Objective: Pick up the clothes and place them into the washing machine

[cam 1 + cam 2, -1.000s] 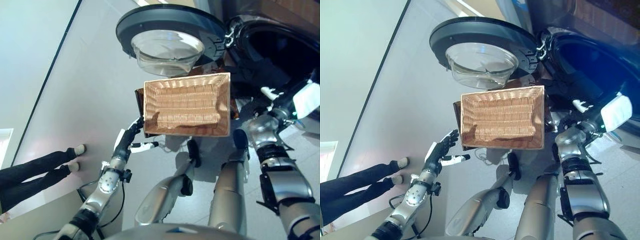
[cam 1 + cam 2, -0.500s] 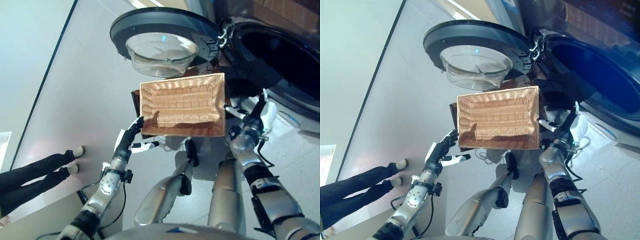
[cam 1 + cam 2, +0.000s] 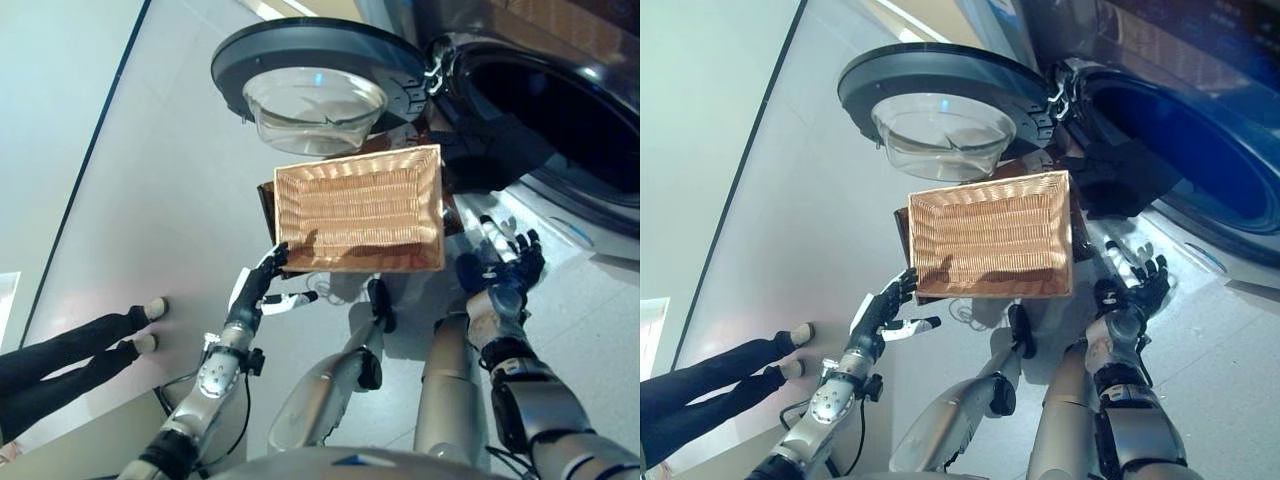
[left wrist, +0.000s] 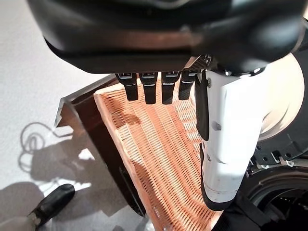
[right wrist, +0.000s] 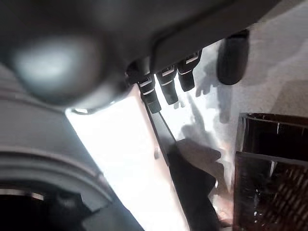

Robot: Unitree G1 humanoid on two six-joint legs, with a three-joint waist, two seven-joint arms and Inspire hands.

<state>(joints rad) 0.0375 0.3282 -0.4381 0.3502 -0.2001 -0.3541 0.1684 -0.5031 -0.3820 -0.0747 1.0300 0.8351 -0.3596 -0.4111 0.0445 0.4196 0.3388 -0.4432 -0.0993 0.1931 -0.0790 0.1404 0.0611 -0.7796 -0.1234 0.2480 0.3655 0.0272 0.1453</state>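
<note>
Empty wicker basket, dark clothes hanging out of the washer opening

The woven rectangular basket [image 3: 358, 208] has nothing in it, just ribbed tan wicker on a dark brown stand [image 4: 103, 144]. Behind it the washing machine [image 3: 560, 120] stands open, its round door [image 3: 315, 70] with the clear glass bowl swung out to the left. A dark cloth [image 3: 1120, 180] drapes over the drum's lower rim, between the drum and the basket's right corner. The left hand [image 3: 255, 288] floats just off the basket's near left corner, fingers straight, white thumb out, gripping nothing. The right hand [image 3: 1132, 285] sits right of the basket below the cloth, fingers spread wide and empty. Somebody's legs [image 3: 70, 350] show at far left on the smooth grey floor [image 3: 150, 200].
</note>
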